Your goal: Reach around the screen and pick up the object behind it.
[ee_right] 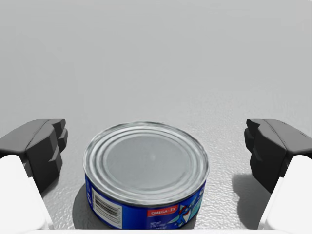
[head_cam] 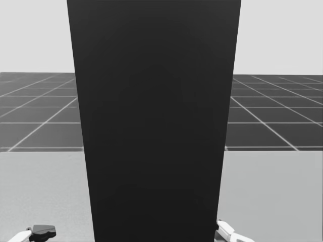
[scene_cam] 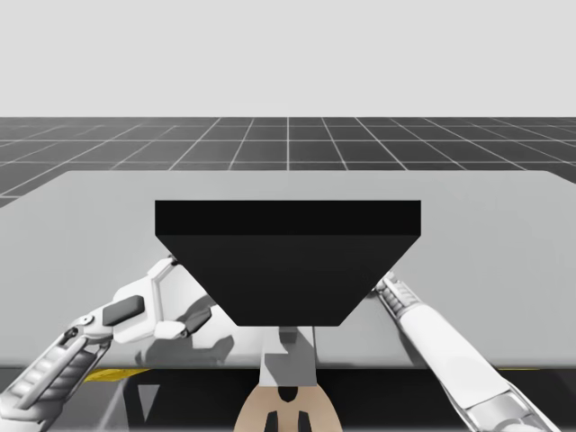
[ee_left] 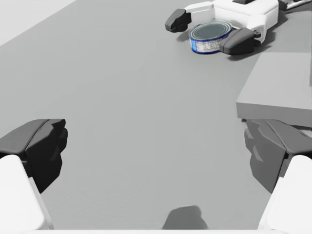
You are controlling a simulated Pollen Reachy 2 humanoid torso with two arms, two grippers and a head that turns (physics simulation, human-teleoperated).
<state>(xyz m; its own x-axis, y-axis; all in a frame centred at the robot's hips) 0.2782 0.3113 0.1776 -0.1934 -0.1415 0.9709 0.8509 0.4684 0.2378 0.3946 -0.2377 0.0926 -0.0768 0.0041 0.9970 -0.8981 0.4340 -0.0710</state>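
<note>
While the tall black screen (head_cam: pixel 154 126) stands upright on the grey table (head_cam: pixel 272 196) squarely before my head, my arms come up on either side of it. In the high view my right arm (scene_cam: pixel 441 346) runs along the right edge of the screen (scene_cam: pixel 288 261) and passes out of sight behind it. My left arm (scene_cam: pixel 135 315) lies bent by the screen's left edge, low over the table (scene_cam: pixel 504 234). Seen along my right wrist, a short round can (ee_right: pixel 146 178), blue-walled and silver-topped, stands upright on the table, right between the two dark fingers (ee_right: pixel 41 146) of the right jaws. Those jaws are spread wide, with bare table showing between the can and each finger, so neither touches it. From my left wrist the same can (ee_left: pixel 210 38) shows well ahead, with the right arm's fingers (ee_left: pixel 239 43) on either side of it, the nearer one just beside the can's wall. The left jaws are spread wide too, their fingers (ee_left: pixel 39 146) over bare table, well apart from the can.
</note>
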